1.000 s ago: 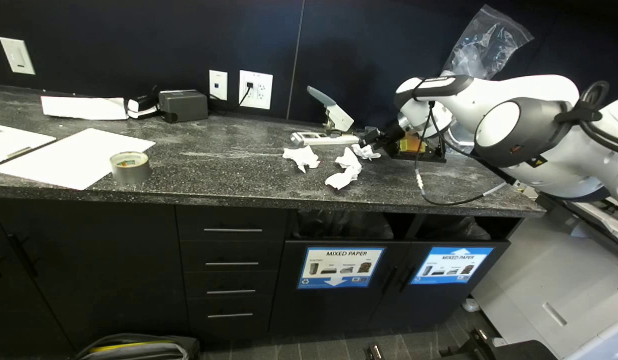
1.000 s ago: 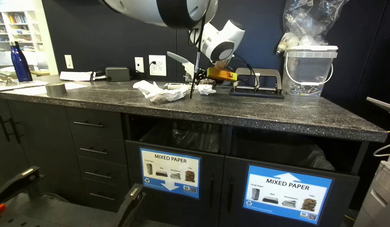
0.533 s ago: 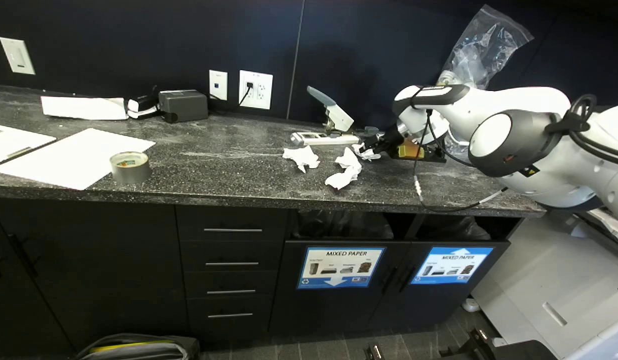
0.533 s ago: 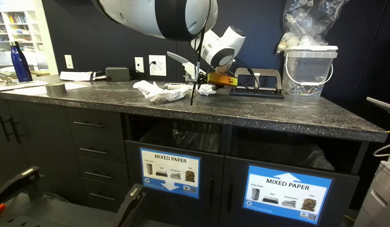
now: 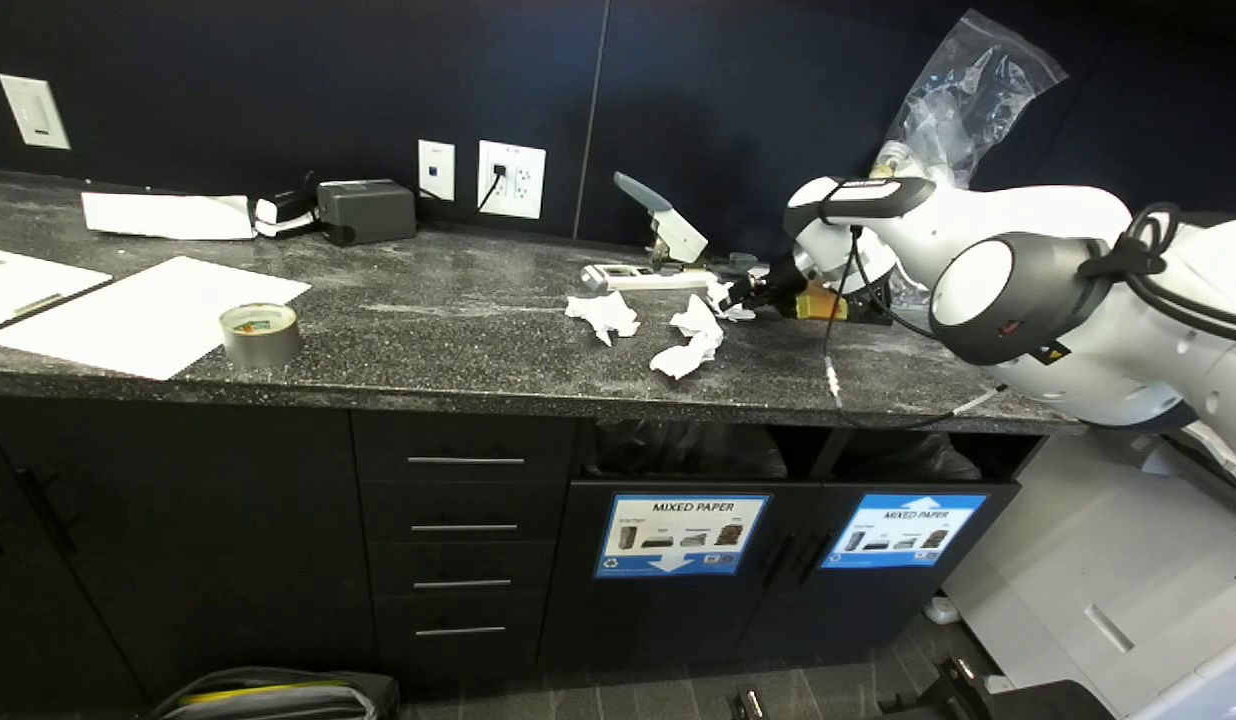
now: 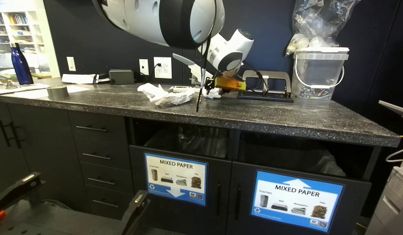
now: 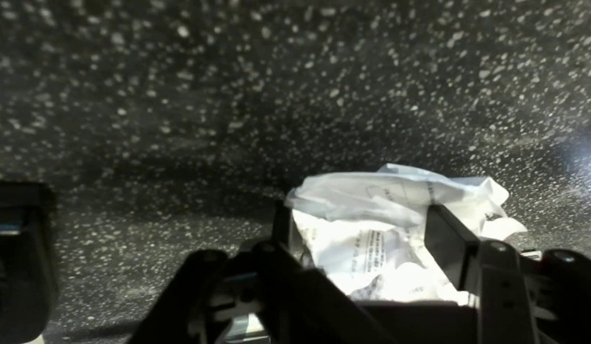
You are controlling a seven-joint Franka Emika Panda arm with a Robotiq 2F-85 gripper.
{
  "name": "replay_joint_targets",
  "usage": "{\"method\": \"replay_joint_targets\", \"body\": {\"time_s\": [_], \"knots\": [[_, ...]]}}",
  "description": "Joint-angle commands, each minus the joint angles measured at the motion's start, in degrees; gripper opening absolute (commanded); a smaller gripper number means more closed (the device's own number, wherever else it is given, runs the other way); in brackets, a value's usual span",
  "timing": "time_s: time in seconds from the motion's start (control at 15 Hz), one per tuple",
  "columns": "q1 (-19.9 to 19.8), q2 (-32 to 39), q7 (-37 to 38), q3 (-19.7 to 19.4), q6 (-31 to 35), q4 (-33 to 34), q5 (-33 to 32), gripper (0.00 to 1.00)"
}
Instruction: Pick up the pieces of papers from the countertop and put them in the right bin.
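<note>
Now your gripper (image 7: 360,227) has its jaws apart, and the fingers (image 7: 446,243) stand at two sides of a crumpled paper (image 7: 367,234), so nothing is held yet. That paper lies on the countertop (image 5: 458,340), mostly between the fingers, but in the wrist view a bit of it pokes out past the finger at the right. You cannot tell from these views if the fingertips touch down, so go gently. The step looks like a grab: first slip a tiny bit toward the end that pokes out, so the paper sits in the middle. Then close slowly. Thin paper should squash into a soft bunch, so squeeze until it is tight, or it may slip out. Lift straight up before you go sideways. Just ahead of the fingers, toward the back, is an open stapler (image 5: 658,283) with its top swung up; a bump could make it slide. Just beside the fingers, toward the front edge, lies a second scrap (image 5: 693,340), and it is hard to tell if it touches yours, so watch that it does not get dragged. A third scrap (image 5: 604,315) is farther out past the fingertips and can wait. Well below the fingers, under the front edge and nearer the robot arm (image 5: 1018,290), is the bin at the right (image 6: 296,174) in both exterior views, likely the one meant.
</note>
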Motion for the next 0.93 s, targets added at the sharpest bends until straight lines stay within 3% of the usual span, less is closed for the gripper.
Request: {"method": "replay_joint_targets", "body": {"time_s": [0.0, 0.2, 0.33, 0.87], "knots": [[0.6, 2.3, -0.6, 0.4, 0.4, 4.0, -0.2, 0.42], [0.5, 2.3, -0.7, 0.2, 0.4, 4.1, -0.3, 0.19], [0.5, 2.3, -0.8, 0.1, 0.4, 3.9, -0.5, 0.10], [-0.1, -0.1, 0.3, -2.3, -4.5, 1.7, -2.5, 0.13]]}}
